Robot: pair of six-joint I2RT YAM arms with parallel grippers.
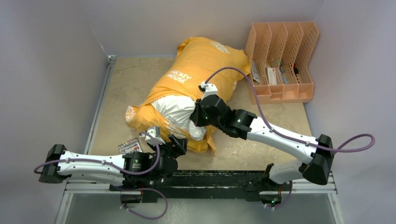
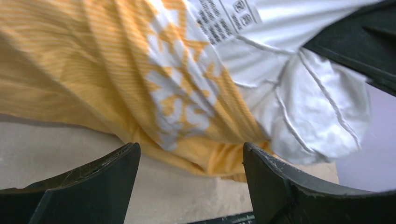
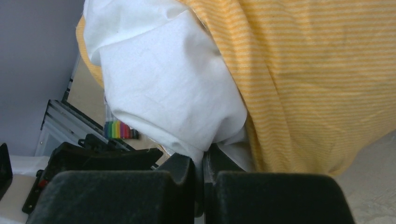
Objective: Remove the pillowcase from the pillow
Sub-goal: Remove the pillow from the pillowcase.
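The tan surface (image 1: 130, 84) carries the orange pillowcase (image 1: 201, 65), which lies bulging across its middle and reaches toward the far right corner. The white pillow (image 1: 175, 109) pokes out of its near, open end. A peach file rack (image 1: 308, 70) stands just beside the far end. The right end effector (image 3: 204, 161) is clamped on a fold of the pillow. The left end effector (image 2: 190, 151) hangs with its fingers apart at the pillowcase's near hem.
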